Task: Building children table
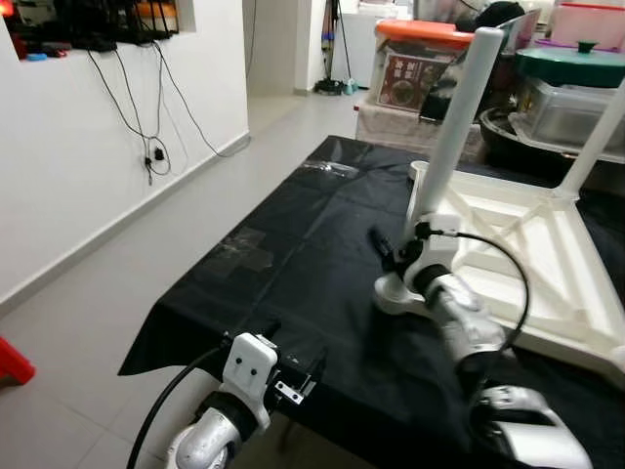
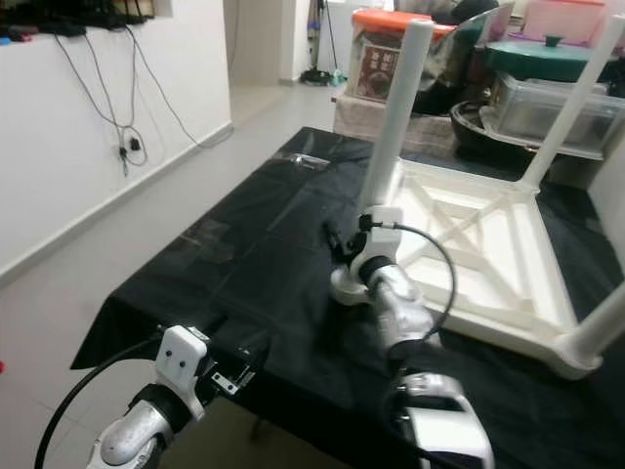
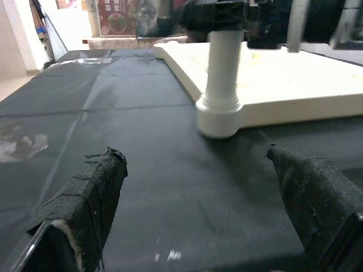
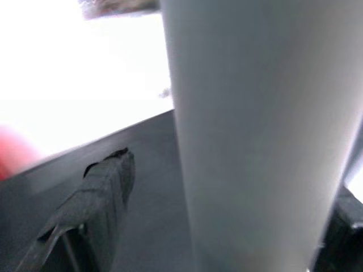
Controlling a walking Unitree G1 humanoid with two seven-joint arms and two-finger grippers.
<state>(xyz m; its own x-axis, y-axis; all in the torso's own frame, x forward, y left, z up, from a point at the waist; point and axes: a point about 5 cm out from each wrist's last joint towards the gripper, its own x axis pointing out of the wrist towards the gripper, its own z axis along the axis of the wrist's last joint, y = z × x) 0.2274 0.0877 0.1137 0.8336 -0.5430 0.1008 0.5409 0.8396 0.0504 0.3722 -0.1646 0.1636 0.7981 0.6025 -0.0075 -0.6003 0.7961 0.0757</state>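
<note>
At the near edge of the black-covered table (image 1: 293, 254), the left gripper (image 3: 204, 221) hovers low with its 2 fingers spread wide and nothing between them. It looks along the table surface toward the corner socket (image 3: 219, 116) of the upside-down white children table top (image 1: 532, 254), which lies on the right half of the black cover. Farther in, the right gripper (image 1: 391, 256) is at the near-left corner of this top, its 2 fingers placed on both sides of the white leg (image 1: 457, 127), around its lower part; they are spread wide, with a gap between finger and leg. The leg's long axis stands almost upright, tilted a little away to the right. I judge the right arm is much nearer to the leg, so the seating or turning of it belongs to this arm. At the far corner, 1 more leg (image 1: 596, 137) already stands, and plastic boxes (image 1: 576, 93) are behind.
</note>
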